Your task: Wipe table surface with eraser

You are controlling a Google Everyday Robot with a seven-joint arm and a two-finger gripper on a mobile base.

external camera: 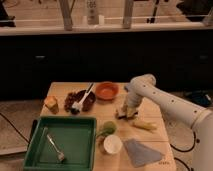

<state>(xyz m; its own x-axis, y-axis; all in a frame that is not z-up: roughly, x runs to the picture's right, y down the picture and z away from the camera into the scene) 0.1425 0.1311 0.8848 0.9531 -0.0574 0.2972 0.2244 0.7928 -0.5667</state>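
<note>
The table surface [107,111] is a light tan wooden top. My gripper [126,112] points down at the table's middle right, just behind the yellow elongated item [144,125]. It is shut with no block between its fingers, a little above the tabletop. The white arm [150,92] reaches in from the right.
A green tray [75,131] with a fork [54,147] sits front left. Around the table are an orange-tan cube [51,104], a dark dish with a brush [80,101], an orange bowl [106,90], a green fruit [108,128], a white cup [113,145] and a grey cloth [141,152].
</note>
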